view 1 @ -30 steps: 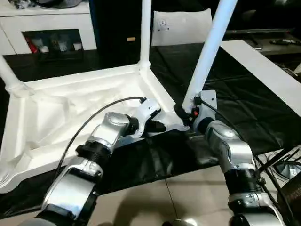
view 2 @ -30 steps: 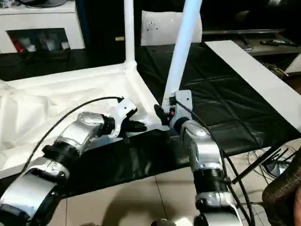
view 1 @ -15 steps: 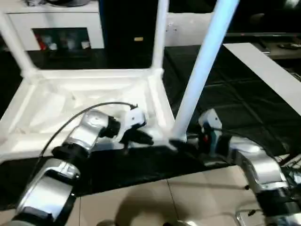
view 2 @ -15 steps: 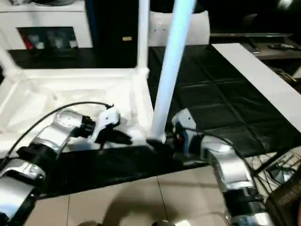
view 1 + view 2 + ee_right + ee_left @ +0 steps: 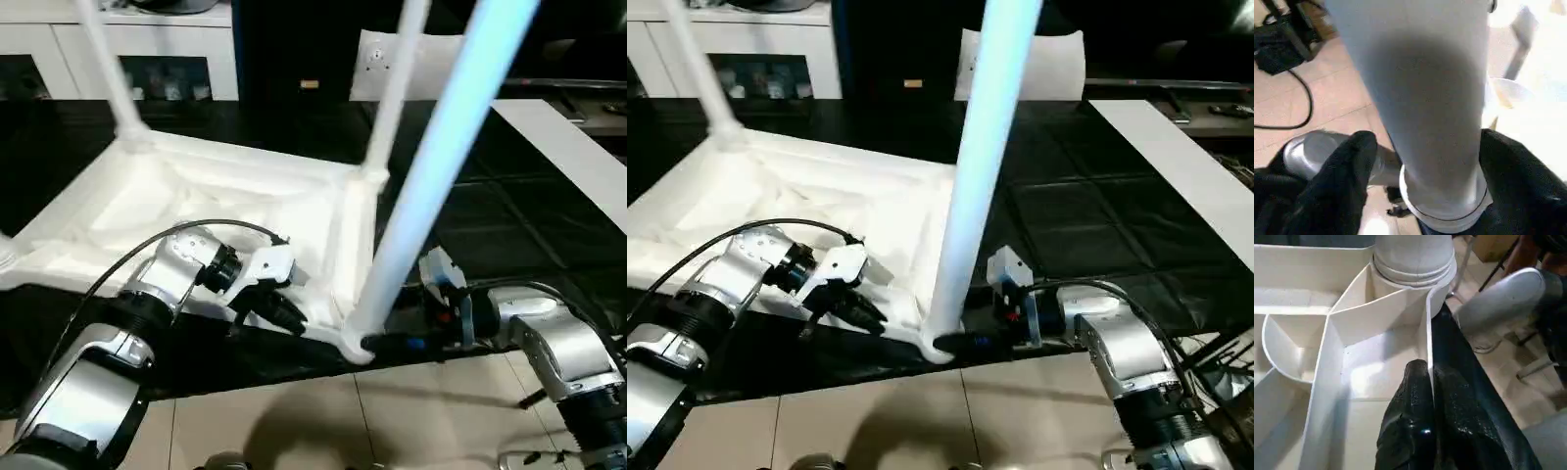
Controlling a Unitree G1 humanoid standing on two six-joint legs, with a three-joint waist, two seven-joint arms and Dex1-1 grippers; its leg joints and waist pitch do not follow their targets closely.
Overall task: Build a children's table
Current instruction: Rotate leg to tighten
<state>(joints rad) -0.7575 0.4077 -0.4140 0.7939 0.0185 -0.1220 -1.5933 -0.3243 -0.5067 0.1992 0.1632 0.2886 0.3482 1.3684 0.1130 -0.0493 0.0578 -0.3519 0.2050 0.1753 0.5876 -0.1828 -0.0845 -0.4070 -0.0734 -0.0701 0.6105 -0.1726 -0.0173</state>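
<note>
The children's table lies upside down on a black mat, its ribbed white tabletop (image 5: 196, 206) facing up. Three white legs stand in its corner sockets: a near one (image 5: 431, 176) and two far ones (image 5: 392, 88) (image 5: 108, 69). My left gripper (image 5: 291, 315) is shut on the tabletop's thin front rim just left of the near corner; in the left wrist view its fingers (image 5: 1410, 411) pinch that wall. My right gripper (image 5: 377, 343) lies low at the near corner, its fingers (image 5: 1347, 181) closed on either side of the near leg (image 5: 1420, 73) just above the socket.
The black mat (image 5: 509, 215) ends at tiled floor (image 5: 294, 431) right under the near corner. White cabinets (image 5: 167, 49) stand behind, a flat white bag (image 5: 377, 64) at the back, a long white panel (image 5: 568, 147) to the right, cables (image 5: 1225, 392) at lower right.
The tabletop has turned, its near corner swinging toward me and the mat's edge. My right gripper moved level with the corner, staying at the leg's base. The left kept its hold on the rim.
</note>
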